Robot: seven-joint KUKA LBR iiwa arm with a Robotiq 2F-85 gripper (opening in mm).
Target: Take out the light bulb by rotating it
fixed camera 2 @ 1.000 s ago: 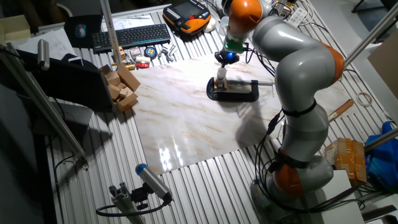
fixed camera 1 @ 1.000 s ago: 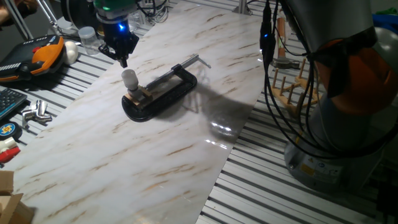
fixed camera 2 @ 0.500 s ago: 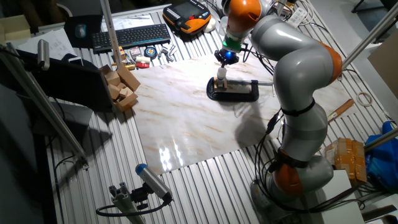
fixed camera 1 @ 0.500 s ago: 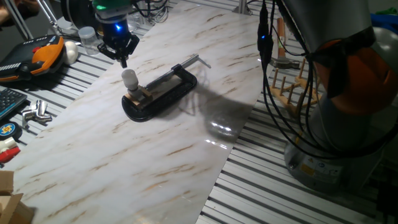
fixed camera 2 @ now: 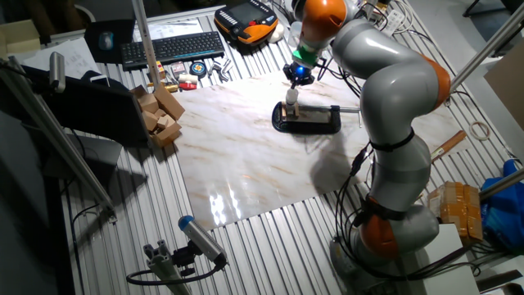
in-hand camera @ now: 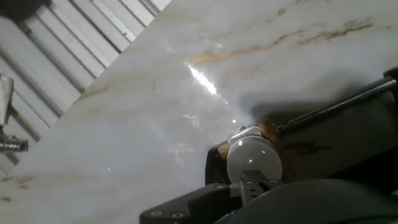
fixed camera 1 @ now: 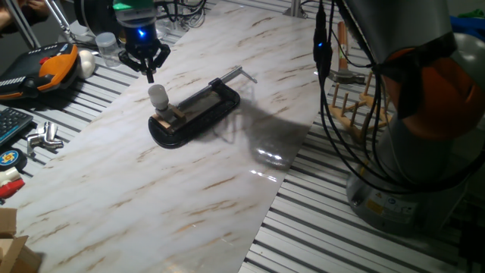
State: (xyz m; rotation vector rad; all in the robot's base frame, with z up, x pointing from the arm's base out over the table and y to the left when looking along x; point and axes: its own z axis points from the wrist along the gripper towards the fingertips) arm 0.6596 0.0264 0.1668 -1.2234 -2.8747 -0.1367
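The light bulb (fixed camera 1: 158,95) is small, frosted white and round, and stands upright in a tan wooden socket block (fixed camera 1: 171,117). A black C-clamp (fixed camera 1: 203,108) holds the block flat on the marble board. My gripper (fixed camera 1: 149,73) hangs just above and behind the bulb, apart from it, its fingers together in one point with nothing in them. In the other fixed view the gripper (fixed camera 2: 296,80) is right over the bulb (fixed camera 2: 291,96). The hand view has the bulb (in-hand camera: 252,159) at the bottom centre, with the dark fingertips (in-hand camera: 249,193) partly covering its lower edge.
The clamp's screw rod (fixed camera 1: 236,73) sticks out to the right. Left of the board lie an orange-and-black device (fixed camera 1: 45,70), a white egg-shaped object (fixed camera 1: 87,64), a clear jar (fixed camera 1: 107,47) and metal fittings (fixed camera 1: 44,137). A wooden peg rack (fixed camera 1: 352,106) stands at the right.
The gripper has turned slightly in place above the bulb. The bulb, block and clamp have not moved.
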